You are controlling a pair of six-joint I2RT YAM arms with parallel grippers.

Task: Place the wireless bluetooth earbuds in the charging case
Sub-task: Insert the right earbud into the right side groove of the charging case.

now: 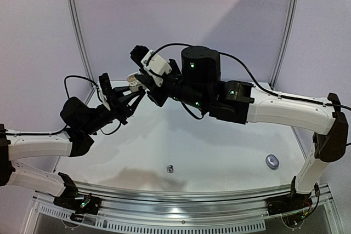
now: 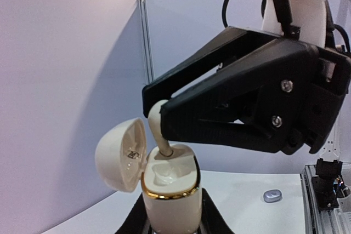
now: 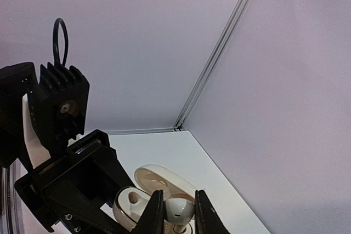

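Note:
A white charging case (image 2: 171, 201) with a gold rim stands upright between my left gripper's fingers, and my left gripper (image 2: 171, 215) is shut on its body. Its lid (image 2: 122, 154) hangs open to the left. A glossy white earbud (image 3: 180, 209) is pinched in my right gripper (image 3: 176, 213). The earbud's stem (image 2: 159, 135) touches the far socket of the case, while the near socket looks empty. Both grippers meet above the table's far left, with the case (image 1: 133, 82) between them. A small dark silvery earbud (image 1: 170, 169) lies on the table near the front.
A grey-blue oval thing (image 1: 272, 161), about the size of a closed case, lies on the table at the front right and also shows as an oval (image 2: 272, 195) in the left wrist view. Walls close off the back and both sides. A metal rail (image 1: 181, 195) runs along the near edge.

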